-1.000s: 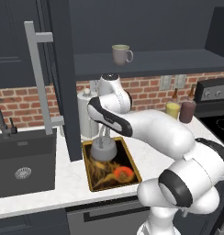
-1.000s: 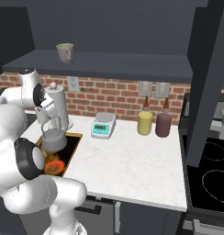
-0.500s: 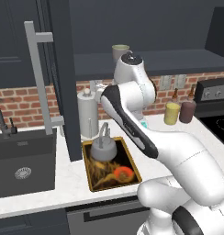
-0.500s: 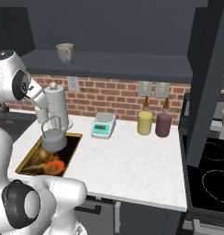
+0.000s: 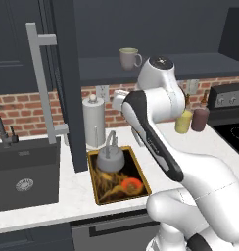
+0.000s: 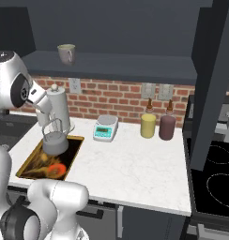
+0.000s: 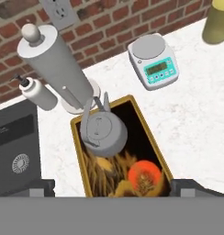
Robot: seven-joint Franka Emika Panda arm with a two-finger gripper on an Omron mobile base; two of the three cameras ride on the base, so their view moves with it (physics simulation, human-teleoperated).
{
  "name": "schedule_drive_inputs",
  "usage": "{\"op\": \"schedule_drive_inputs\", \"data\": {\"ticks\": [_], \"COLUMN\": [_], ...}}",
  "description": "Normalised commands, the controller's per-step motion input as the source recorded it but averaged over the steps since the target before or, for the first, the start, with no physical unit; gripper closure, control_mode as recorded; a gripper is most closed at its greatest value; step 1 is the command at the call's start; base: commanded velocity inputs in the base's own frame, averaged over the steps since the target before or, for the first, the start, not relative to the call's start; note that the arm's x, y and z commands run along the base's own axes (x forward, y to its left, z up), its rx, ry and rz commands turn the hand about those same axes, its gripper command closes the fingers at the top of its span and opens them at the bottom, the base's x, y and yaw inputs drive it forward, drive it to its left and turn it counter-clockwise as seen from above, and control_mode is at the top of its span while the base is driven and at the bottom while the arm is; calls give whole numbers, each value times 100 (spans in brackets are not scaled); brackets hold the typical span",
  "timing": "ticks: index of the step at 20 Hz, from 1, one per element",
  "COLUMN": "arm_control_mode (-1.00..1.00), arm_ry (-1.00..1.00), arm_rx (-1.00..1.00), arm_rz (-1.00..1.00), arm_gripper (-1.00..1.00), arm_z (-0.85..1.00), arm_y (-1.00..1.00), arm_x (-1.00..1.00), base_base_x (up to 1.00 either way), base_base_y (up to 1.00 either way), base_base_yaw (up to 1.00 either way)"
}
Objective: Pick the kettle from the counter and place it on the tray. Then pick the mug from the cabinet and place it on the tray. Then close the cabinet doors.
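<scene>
Sitting at the tray's [image 7: 80,156] back end, the kettle [image 7: 103,134].

kettle [image 6: 55,142] sits upright on tray [image 6: 27,160], far end, next to tall grey cylinder [image 6: 58,108]. mug [image 6: 66,53] on cabinet [image 6: 135,65] shelf above. scale [image 6: 105,128], yellow jar [image 6: 148,124], maroon jar [image 6: 167,127] along brick wall on counter [image 6: 130,164].

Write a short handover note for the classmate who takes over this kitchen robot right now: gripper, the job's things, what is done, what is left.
Gripper: open, holding nothing, above the tray.
Kettle: upright on the tray's far end, near the tall grey cylinder.
Mug: on the cabinet shelf.
Cabinet door: open.
Done: kettle on tray.
Left: fetch the mug, set it on the tray, close the doors.
</scene>
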Motion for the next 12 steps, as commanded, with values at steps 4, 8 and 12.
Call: {"op": "schedule_drive_inputs", "data": {"ticks": [4,8,12], "arm_control_mode": [-100,-100,-100], "arm_ry": [-4,-26,-50], "arm_rx": [0,0,0], "arm_rz": [12,32,58], "arm_gripper": [-100,-100,-100], "arm_z": [0,18,28], "arm_y": [-40,-55,-42], "arm_x": [-41,-12,18], "base_base_x": [0,0,0], "base_base_y": [0,0,0], "base_base_yaw": [0,0,0]}}
